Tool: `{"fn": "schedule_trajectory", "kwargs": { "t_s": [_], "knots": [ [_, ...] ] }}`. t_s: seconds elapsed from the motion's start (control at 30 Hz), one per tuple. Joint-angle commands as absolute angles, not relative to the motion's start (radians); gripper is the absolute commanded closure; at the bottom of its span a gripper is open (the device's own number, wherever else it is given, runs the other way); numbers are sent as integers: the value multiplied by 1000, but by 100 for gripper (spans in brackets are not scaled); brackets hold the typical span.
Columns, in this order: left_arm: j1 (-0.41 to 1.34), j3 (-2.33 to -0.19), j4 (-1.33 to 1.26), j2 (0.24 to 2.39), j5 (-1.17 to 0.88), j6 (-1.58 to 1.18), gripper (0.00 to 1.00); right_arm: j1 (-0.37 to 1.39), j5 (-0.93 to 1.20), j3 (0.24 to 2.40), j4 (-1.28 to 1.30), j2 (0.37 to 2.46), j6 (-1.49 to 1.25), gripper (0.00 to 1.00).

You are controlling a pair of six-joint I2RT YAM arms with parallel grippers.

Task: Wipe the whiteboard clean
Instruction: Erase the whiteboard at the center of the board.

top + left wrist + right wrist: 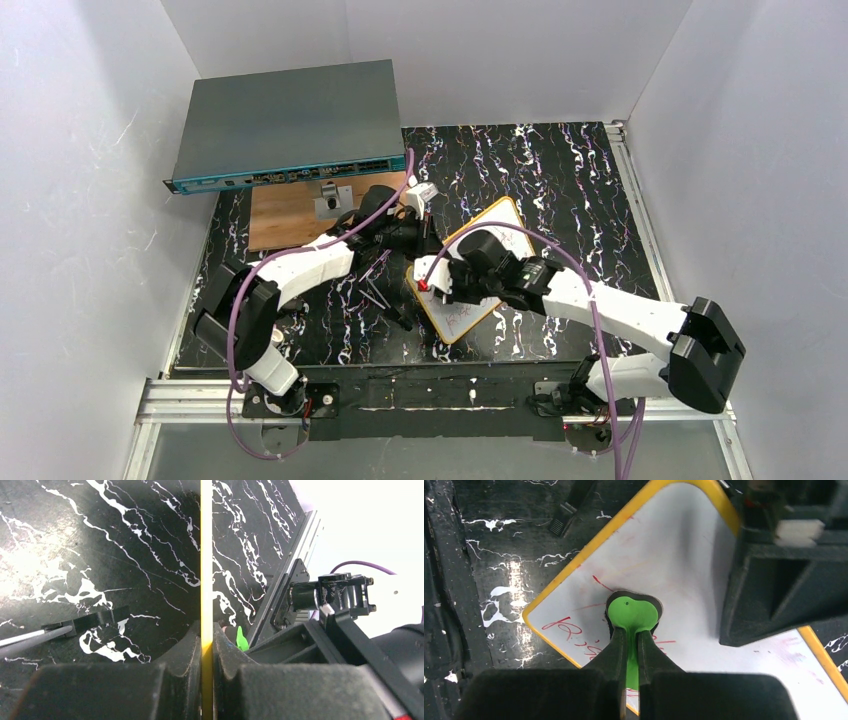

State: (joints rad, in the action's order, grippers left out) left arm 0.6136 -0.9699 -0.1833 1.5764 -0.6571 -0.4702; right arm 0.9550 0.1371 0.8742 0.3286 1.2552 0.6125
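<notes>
Right claw [632,634] is clamped shut on the stalk of a green eraser [632,611], whose pad is pressed onto the whiteboard [674,555] beside red marks [558,625], i.e. where wiping is needed. Left claw [206,630] is closed on the board's yellow rim [206,555], prob. so the board is braced. Board is held up over the black marbled surface [499,555] btw. the arms. Writing is seen near one corner, so the task is judged unfinished.

Left end effector [206,635] and right end effector [631,642] both clamped, close together.
</notes>
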Motion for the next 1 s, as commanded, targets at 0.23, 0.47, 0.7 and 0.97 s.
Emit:
{"fn": "schedule_trajectory", "kwargs": {
  "t_s": [0.23,0.47,0.7,0.97],
  "knots": [
    [590,-915,-177,1445,-610,-598,100,1120,21,846,243,1296,656,99],
    [609,-930,-126,1432,-607,-558,100,952,-185,808,106,1251,579,99],
    [666,-992,-62,1468,-513,-517,100,972,130,738,227,1173,651,99],
    [716,-1051,-25,1485,-421,-513,100,1033,181,721,240,1167,676,99]
  ]
}}
